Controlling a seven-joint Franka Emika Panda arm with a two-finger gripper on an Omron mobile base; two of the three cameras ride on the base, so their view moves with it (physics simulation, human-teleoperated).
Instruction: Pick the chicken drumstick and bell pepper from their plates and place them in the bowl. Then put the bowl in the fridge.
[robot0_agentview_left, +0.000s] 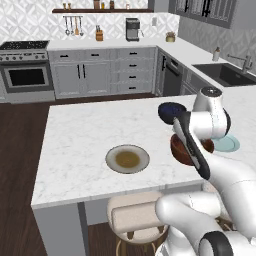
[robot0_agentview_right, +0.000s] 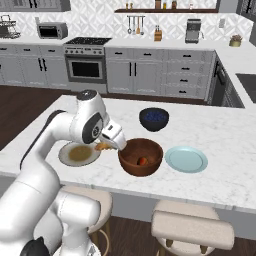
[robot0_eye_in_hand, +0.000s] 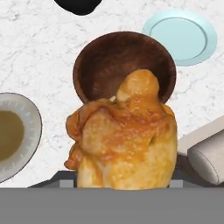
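Drumstick first: the hand (robot0_agentview_right: 106, 145) is closed on the chicken drumstick (robot0_eye_in_hand: 124, 140), held up off the table (robot0_agentview_right: 210, 130) just past the grey plate (robot0_agentview_right: 79, 154), its narrow end pointing ahead. Right beyond it sits the wooden bowl (robot0_eye_in_hand: 105, 61), rim just short of the meat, with something small and red (robot0_agentview_right: 143, 161) inside, probably the bell pepper. Farther off lies the teal plate (robot0_eye_in_hand: 183, 37).

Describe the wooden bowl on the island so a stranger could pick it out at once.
On the white marble island, look along the near edge above the stools. The wooden bowl sits between the grey plate with the olive-brown centre and the light teal plate. It is deep and reddish-brown, wider than the glossy dark blue bowl behind it, with a small red item inside.
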